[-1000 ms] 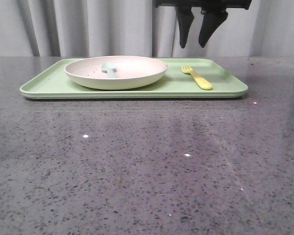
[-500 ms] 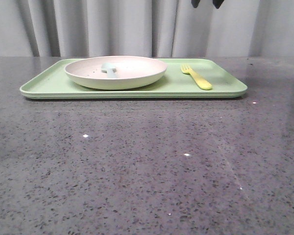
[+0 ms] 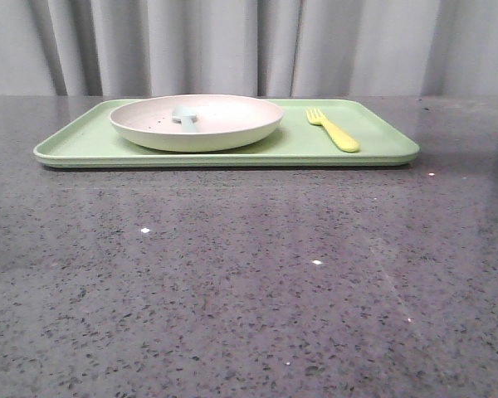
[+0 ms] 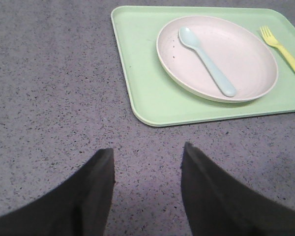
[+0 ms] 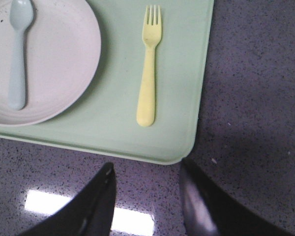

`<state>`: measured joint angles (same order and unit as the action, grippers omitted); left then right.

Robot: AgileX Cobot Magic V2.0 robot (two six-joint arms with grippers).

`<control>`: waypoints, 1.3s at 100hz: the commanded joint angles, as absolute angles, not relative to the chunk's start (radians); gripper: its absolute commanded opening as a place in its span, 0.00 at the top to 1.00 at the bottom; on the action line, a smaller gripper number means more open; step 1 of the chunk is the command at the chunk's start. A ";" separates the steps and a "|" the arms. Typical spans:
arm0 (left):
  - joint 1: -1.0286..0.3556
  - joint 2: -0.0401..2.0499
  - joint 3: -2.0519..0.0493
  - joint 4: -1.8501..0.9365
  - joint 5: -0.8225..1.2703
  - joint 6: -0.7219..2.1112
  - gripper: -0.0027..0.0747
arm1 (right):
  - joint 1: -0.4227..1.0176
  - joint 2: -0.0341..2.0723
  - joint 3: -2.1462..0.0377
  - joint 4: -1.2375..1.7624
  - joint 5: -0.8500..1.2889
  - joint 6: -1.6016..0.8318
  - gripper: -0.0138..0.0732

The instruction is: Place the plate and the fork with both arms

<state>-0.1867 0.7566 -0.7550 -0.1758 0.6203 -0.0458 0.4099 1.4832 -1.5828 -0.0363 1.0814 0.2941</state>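
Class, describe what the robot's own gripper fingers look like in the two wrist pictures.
Both the left gripper and right gripper show two plain black fingers tapering to pointed tips. The right ones look slightly glossy. No cables or markings show.

Our left gripper (image 4: 147,184) hangs with its two dark fingers (image 4: 96,191) spread apart, nothing between them. Our right gripper (image 5: 146,196) hangs the same way, its fingers (image 5: 199,201) parted and empty. Neither arm appears in the front view; only the wrist views show our fingertips.
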 commanded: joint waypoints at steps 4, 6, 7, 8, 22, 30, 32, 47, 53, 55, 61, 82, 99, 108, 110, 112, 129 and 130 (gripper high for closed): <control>-0.192 0.737 -0.784 -0.172 0.534 -0.058 0.56 | 0.406 1.353 -1.505 -0.060 0.961 0.289 0.46; -0.192 0.733 -0.784 -0.172 0.534 -0.058 0.56 | 0.406 1.337 -1.485 -0.064 0.945 0.289 0.46; -0.192 0.733 -0.784 -0.172 0.534 -0.058 0.56 | 0.406 1.331 -1.471 -0.065 0.940 0.289 0.46; -0.192 0.730 -0.784 -0.172 0.534 -0.058 0.56 | 0.406 1.320 -1.464 -0.065 0.931 0.289 0.46; -0.192 0.714 -0.784 -0.148 0.532 -0.058 0.56 | 0.406 1.216 -1.342 -0.071 0.858 0.289 0.46; -0.192 0.701 -0.784 -0.140 0.532 -0.058 0.60 | 0.406 1.160 -1.272 -0.079 0.824 0.289 0.50; -0.192 0.699 -0.784 -0.138 0.532 -0.058 0.61 | 0.406 1.145 -1.260 -0.080 0.815 0.289 0.52; -0.192 0.685 -0.781 -0.134 0.533 -0.058 0.70 | 0.406 1.030 -1.122 -0.080 0.722 0.299 0.74; -0.192 0.685 -0.780 -0.134 0.533 -0.058 0.74 | 0.406 0.991 -1.082 -0.081 0.692 0.299 0.79; -0.192 0.685 -0.777 -0.134 0.533 -0.058 0.76 | 0.406 0.976 -1.065 -0.083 0.683 0.299 0.81; -0.192 0.685 -0.770 -0.134 0.533 -0.058 0.79 | 0.406 0.937 -1.016 -0.086 0.654 0.299 0.83; -0.192 0.685 -0.732 -0.134 0.523 -0.058 0.95 | 0.406 0.792 -0.842 -0.144 0.551 0.299 0.83; -0.192 0.674 -0.707 -0.134 0.511 -0.058 0.99 | 0.406 0.676 -0.731 -0.153 0.515 0.299 0.93; -0.192 0.647 -0.688 -0.134 0.496 -0.058 0.99 | 0.406 0.614 -0.676 -0.153 0.498 0.299 0.92; -0.192 0.642 -0.683 -0.134 0.490 -0.058 0.99 | 0.406 0.606 -0.668 -0.153 0.495 0.299 0.92; -0.192 0.634 -0.680 -0.134 0.488 -0.058 0.99 | 0.406 0.593 -0.658 -0.153 0.491 0.299 0.92; -0.192 0.548 -0.615 -0.130 0.460 -0.058 0.99 | 0.406 0.493 -0.574 -0.153 0.433 0.299 0.92; -0.192 0.544 -0.612 -0.128 0.458 -0.058 0.99 | 0.406 0.484 -0.567 -0.153 0.428 0.299 0.92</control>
<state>-0.1867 0.5839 -0.6150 -0.1282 0.5467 -0.0474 0.4099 0.5241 -0.5754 -0.1308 0.5382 0.2994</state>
